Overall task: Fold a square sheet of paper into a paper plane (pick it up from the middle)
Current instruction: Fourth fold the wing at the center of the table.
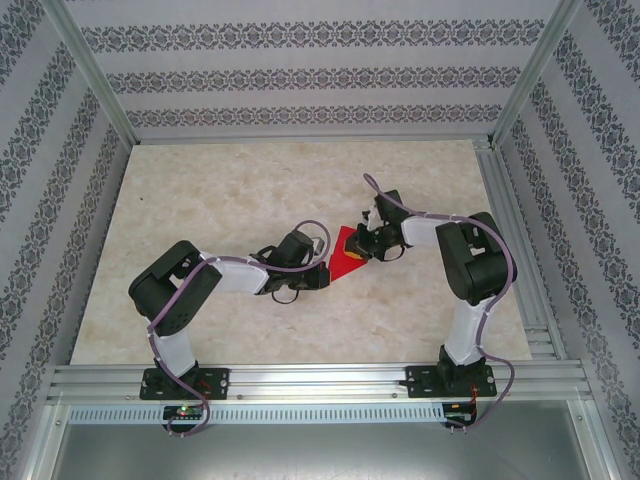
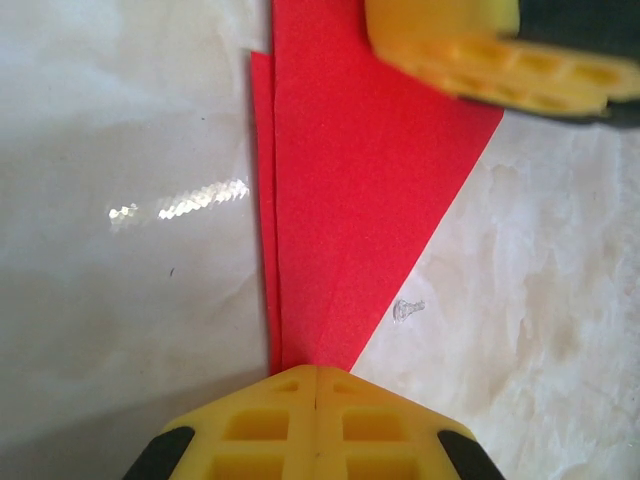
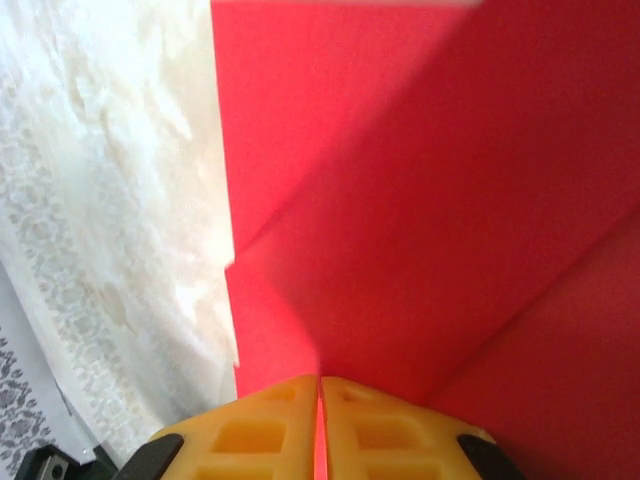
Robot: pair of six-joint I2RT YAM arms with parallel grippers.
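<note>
The paper plane (image 1: 346,256) is a bright red folded triangle on the marble table, between the two arms. In the left wrist view its narrow point (image 2: 350,200) runs into the shut yellow jaws of my left gripper (image 2: 316,372), which pinch the tip. My right gripper (image 1: 369,247) is over the wide end. In the right wrist view, the creased red paper lies beneath the jaws of my right gripper (image 3: 320,385), and a thin red sliver shows in the slit. The right gripper's yellow fingers (image 2: 500,60) also appear at the top of the left wrist view.
The marble tabletop (image 1: 220,190) is ringed by an aluminium frame (image 1: 300,380) and patterned walls (image 1: 300,80). A tiny clear scrap (image 2: 408,309) lies on the table just right of the paper's tip.
</note>
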